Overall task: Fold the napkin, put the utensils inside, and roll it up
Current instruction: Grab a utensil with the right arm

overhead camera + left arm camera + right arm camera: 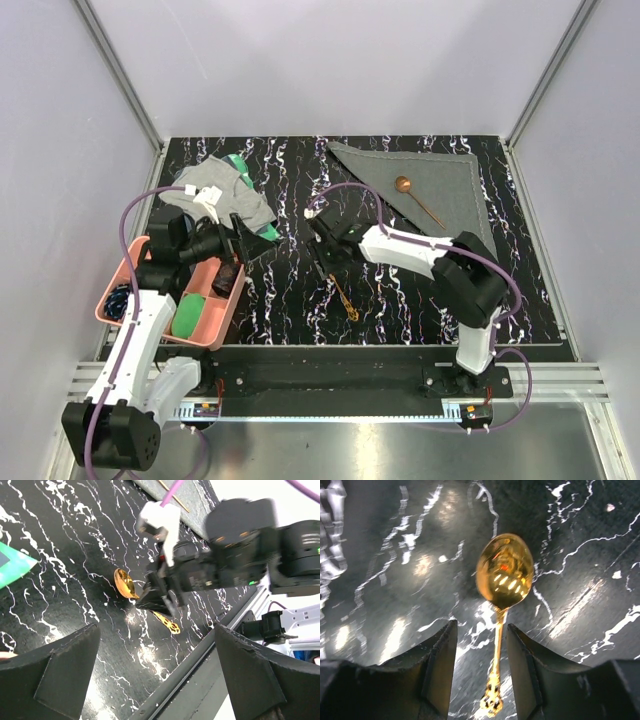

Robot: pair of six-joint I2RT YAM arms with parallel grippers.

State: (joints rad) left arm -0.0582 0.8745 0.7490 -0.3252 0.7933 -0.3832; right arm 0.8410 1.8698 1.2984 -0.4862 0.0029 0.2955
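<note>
- The right gripper [482,630] sits low over the black marbled table [400,300], and its two fingers [435,665] stand parted with a clear gap between them
- The gold spoon [504,572] lies in that gap: its handle runs back between the fingers, and its round bowl sticks out just past the fingertips, hollow side up
- The handle is closer to one finger than to the other; I cannot tell whether it touches that finger, and the fingers are not pinched on it
- From the side, the fingertips come down about midway along the spoon, with the bowl on one side of them and the ornate handle end on the other
- The napkin [455,185] lies well beyond this gripper and off to its right, folded into a dark triangle flat on the table
- The copper spoon [422,203] rests on top of the napkin, its bowl toward the middle of the cloth and its handle slanting toward the napkin's near edge
- The left gripper [156,630] is well apart from the right one, with its jaws spread wide and nothing between them
- It points across the table at the right gripper and the gold spoon, which lie straight ahead of it
- Just behind and below the left gripper is a pink tray [215,335], and a crumpled grey cloth [215,185] lies close by on its far side
</note>
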